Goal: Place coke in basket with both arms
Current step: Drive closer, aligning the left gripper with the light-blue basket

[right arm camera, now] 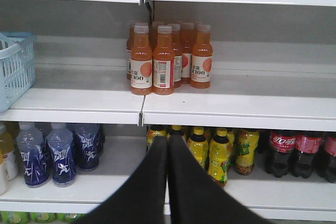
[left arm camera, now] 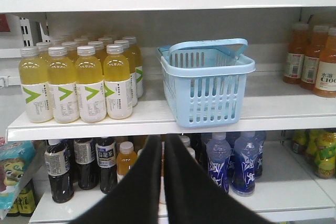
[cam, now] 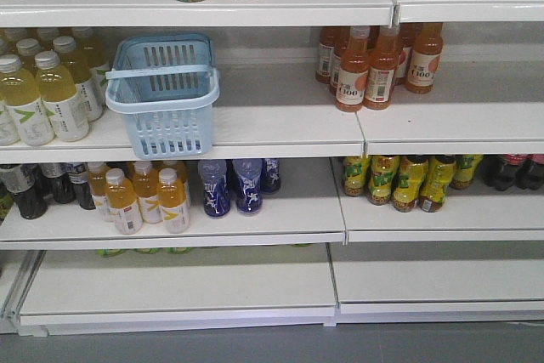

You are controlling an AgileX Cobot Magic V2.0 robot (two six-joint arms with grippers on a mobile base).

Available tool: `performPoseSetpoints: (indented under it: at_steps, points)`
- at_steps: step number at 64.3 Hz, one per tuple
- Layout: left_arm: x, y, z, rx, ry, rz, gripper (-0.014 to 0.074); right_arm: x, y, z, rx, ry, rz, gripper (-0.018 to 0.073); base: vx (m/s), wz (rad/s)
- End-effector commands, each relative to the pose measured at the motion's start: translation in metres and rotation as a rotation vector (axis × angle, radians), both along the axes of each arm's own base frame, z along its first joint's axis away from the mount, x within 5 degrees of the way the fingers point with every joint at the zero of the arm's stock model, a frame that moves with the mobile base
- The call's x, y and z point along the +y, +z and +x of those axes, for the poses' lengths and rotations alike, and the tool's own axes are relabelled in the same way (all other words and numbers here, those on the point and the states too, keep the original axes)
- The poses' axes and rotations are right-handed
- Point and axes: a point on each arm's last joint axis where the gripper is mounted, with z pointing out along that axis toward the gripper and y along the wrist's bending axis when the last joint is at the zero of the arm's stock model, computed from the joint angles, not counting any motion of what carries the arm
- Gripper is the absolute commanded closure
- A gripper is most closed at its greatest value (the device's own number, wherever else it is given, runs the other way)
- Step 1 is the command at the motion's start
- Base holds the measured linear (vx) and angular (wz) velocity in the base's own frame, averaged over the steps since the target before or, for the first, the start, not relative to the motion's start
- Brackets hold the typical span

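Left gripper [left arm camera: 162,140] pressed together, pointing just below light blue basket [left arm camera: 207,95] on the white shelf [left arm camera: 79,127]. Right gripper [right arm camera: 168,141] also pressed together, under orange drink bottles [right arm camera: 163,61].

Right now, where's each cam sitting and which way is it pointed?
Exterior front: back from the shelves, looking slightly down; basket mid-left, no robot parts visible.
Left wrist: behind the left gripper, facing the basket and yellow bottles; its closed fingers show at bottom.
Right wrist: behind the right gripper, facing the orange bottles; closed fingers at bottom.
Shared: the basket appears in all three.
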Motion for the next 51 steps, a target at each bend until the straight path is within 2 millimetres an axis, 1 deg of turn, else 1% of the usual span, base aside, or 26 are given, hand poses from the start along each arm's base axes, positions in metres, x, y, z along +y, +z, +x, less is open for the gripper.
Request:
performPoseSetpoints:
  at_steps: [1,51]
  points:
    - [-0.0001,0.0189,-0.0033,-0.124,-0.003,-0.014,0.0602,-0.0001,0.0045,-0.0006,-0.076,-0.003,-0.012,0.0569,0.04,0.0]
    - [-0.0001,0.0189,-0.0033,-0.124,-0.003,-0.014,0.0602,-0.0001,0.0045,-0.0006,-0.076,-0.003,-0.012,0.0569,0.05,0.01]
